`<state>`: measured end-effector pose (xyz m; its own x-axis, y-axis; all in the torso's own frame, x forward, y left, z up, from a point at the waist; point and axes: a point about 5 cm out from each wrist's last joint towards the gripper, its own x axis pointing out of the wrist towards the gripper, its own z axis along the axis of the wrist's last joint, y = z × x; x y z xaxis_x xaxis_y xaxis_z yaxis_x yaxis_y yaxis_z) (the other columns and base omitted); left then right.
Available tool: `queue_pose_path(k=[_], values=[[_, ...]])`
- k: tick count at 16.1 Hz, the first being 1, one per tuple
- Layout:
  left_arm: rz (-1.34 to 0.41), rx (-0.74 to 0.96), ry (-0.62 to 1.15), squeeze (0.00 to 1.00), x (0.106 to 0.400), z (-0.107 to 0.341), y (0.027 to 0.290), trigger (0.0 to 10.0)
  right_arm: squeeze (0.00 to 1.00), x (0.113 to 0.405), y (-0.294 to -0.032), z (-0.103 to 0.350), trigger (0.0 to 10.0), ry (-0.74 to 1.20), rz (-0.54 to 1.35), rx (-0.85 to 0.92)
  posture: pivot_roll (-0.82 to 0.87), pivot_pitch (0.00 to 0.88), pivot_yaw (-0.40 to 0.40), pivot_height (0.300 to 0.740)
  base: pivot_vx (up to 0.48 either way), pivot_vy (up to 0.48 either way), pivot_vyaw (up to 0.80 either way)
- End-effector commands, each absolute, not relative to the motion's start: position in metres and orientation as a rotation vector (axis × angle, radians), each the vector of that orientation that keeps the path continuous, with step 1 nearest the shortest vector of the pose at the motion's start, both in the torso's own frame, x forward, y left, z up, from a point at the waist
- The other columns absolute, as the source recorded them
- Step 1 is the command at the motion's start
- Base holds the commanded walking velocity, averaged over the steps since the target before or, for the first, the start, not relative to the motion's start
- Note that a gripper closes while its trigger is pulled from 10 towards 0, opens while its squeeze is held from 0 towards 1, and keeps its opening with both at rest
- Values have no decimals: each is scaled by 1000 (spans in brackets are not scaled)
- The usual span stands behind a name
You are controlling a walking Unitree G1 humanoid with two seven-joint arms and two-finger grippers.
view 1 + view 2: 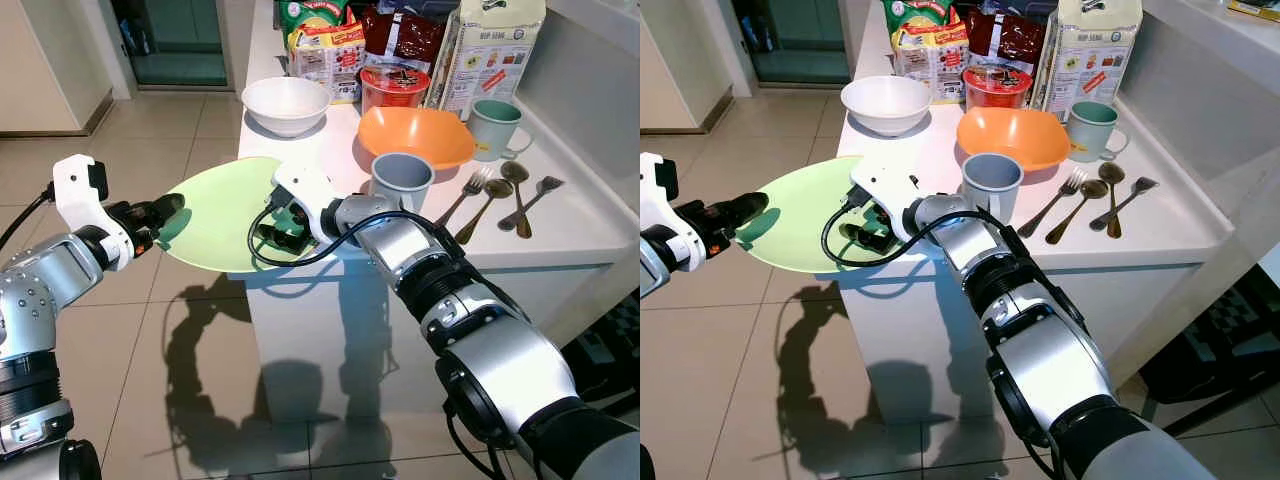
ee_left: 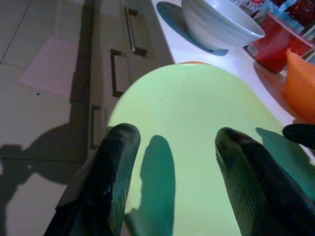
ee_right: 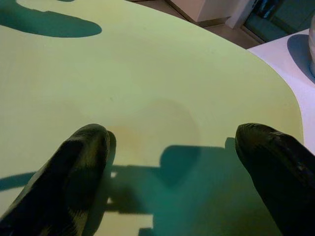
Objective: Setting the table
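A light green plate (image 1: pixel 215 215) lies at the left edge of the white counter (image 1: pixel 570 232), with most of it jutting out over the floor. My right gripper (image 1: pixel 281 230) reaches across it from the counter side, open, its fingers (image 3: pixel 83 147) spread just above the plate's face (image 3: pixel 147 73). Out at the plate's far left rim is my left gripper (image 1: pixel 163 213), also open. Its two fingers (image 2: pixel 118 157) stand apart at the plate (image 2: pixel 197 113), with nothing gripped.
On the counter behind stand a white bowl (image 1: pixel 286 103), an orange bowl (image 1: pixel 415 135), a grey cup (image 1: pixel 401 180) and a green mug (image 1: pixel 496 128). Forks and spoons (image 1: pixel 497 196) lie to the right. Food packs (image 1: pixel 400 50) line the back. Tiled floor (image 1: pixel 120 340) lies left.
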<state>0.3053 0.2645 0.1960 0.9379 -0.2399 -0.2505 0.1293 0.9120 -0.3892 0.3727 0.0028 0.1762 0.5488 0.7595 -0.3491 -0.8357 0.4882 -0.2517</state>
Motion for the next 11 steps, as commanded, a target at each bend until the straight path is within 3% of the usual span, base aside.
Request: queue_pose_path(k=[1,7,11], values=[[-243,-361,269,0,307,207,257,10000,0,375,-3,176,10000,213,970,-427,73,0,-13,740,0,0,0],[-339,-367,309,0,311,196,227,10000,0,377,-8,173,10000,231,944,-449,68,0,-6,740,0,0,0],[-373,-338,157,0,315,233,229,10000,0,378,-17,166,10000,262,920,-475,68,0,-5,740,0,0,0]])
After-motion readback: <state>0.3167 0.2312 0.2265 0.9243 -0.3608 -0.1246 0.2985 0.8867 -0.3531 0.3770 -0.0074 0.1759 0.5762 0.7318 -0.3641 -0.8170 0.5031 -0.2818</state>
